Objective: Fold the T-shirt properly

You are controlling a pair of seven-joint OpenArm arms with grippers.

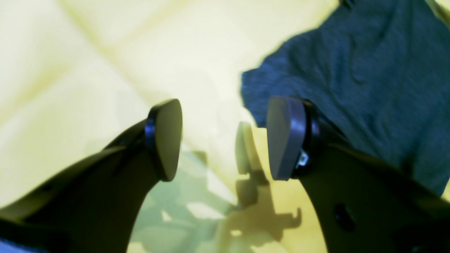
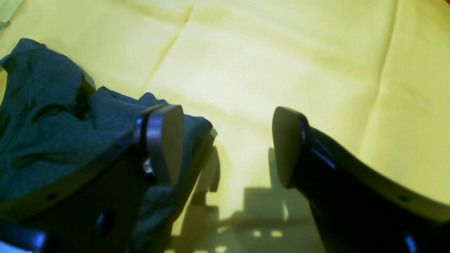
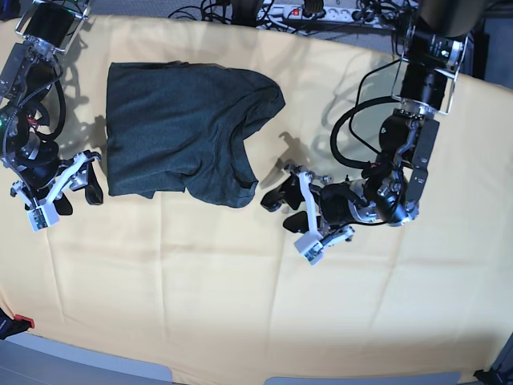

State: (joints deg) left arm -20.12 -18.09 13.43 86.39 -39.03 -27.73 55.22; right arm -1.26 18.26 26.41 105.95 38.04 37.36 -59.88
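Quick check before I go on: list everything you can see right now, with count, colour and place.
T-shirt: one, dark charcoal, partly folded, upper left of the base view, on the yellow cloth.
Yellow cloth: one, yellow, creased, covering the table.
Power strip: one, white, with cables, beyond the cloth's far edge.
Left pincer: one, black, jaws open and empty, beside the shirt's right edge.
Right pincer: one, black with white fittings, jaws open and empty, at the shirt's lower left corner.

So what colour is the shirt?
The T-shirt is dark charcoal grey, plain with no print; the base view shows it best.
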